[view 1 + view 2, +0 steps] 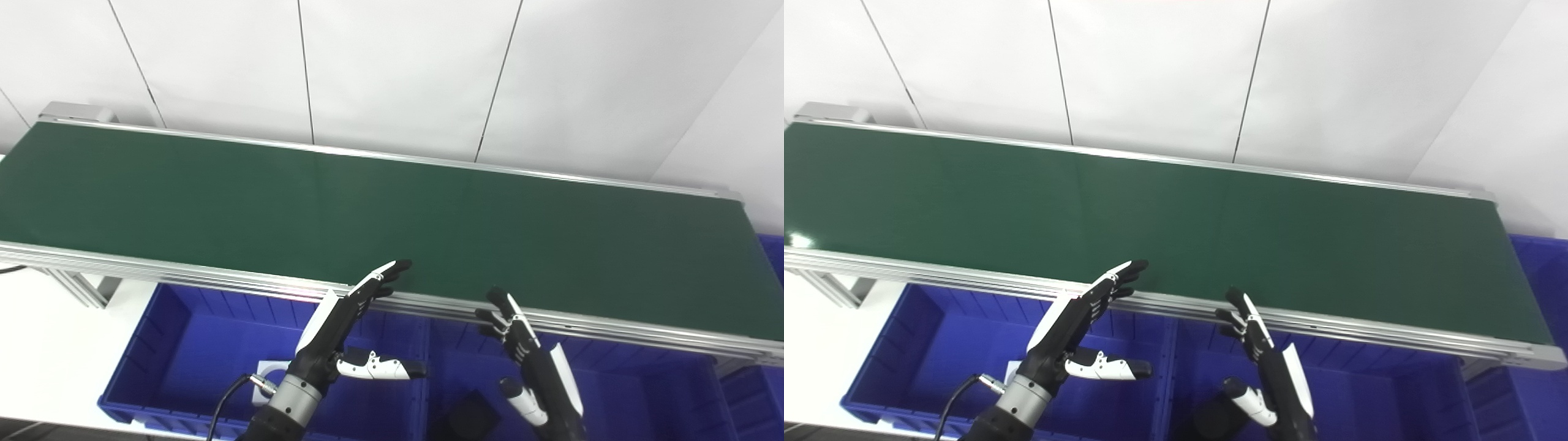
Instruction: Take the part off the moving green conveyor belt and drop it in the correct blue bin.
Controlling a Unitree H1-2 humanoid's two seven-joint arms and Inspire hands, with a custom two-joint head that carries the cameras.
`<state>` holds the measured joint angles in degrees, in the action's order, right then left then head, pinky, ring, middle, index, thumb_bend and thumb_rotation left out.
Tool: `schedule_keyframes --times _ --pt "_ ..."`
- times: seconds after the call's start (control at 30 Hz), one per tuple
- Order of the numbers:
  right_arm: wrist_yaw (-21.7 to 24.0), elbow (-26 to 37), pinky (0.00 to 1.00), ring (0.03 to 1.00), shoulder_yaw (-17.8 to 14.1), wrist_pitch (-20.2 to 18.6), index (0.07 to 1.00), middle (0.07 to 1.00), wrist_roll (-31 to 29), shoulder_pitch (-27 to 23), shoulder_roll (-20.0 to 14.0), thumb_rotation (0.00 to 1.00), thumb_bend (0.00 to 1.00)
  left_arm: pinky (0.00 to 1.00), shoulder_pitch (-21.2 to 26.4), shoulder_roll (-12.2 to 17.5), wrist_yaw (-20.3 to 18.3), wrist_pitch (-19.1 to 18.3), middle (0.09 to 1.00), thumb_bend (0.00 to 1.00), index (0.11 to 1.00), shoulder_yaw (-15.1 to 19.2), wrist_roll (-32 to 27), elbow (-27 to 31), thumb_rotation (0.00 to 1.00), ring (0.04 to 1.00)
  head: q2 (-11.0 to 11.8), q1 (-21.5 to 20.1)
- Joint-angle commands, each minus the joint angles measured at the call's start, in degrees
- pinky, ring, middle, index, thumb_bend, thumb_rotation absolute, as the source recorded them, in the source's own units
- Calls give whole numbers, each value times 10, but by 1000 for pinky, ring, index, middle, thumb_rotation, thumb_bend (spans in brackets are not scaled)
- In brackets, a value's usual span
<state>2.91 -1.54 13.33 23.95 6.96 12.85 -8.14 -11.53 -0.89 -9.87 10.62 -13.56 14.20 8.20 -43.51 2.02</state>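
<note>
The green conveyor belt (380, 214) runs across the view with no part showing on it. My left hand (346, 327) is open, its fingers stretched up toward the belt's near rail, thumb out to the right, holding nothing. My right hand (530, 361) is open too, fingers pointing up at the rail, empty. Both hover above the blue bins. The left blue bin (184, 343) holds a white part (269, 375) under my left wrist. The middle blue bin (453, 367) holds a dark part (471, 416) beside my right hand.
The belt's aluminium near rail (184, 269) overhangs the bins. A third blue bin (667, 392) sits at the right, and another blue bin (773, 257) lies past the belt's right end. A cable (223, 398) hangs from my left wrist. White wall panels stand behind.
</note>
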Motion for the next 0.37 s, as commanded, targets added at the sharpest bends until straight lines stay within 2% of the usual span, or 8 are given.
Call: schedule_keyframes --times 0.0,0.17,0.3,0.33 --pt "-7 20 813 876 -2 29 959 950 12 -4 6 919 872 887 5 1 8 8 922 921 875 1 -15 13 419 919 -1 -7" --pt "-14 16 905 961 3 29 954 988 29 -5 13 910 850 923 10 10 2 20 934 885 885 5 -44 3 468 942 -3 -16" --pt "-15 14 930 968 5 29 955 994 32 -5 18 899 853 935 13 20 -1 24 934 866 890 6 -54 -2 497 947 -3 -23" --pt "-16 14 931 968 7 29 954 994 34 -5 21 897 852 936 14 23 -3 25 933 862 890 6 -58 -4 501 946 -4 -41"
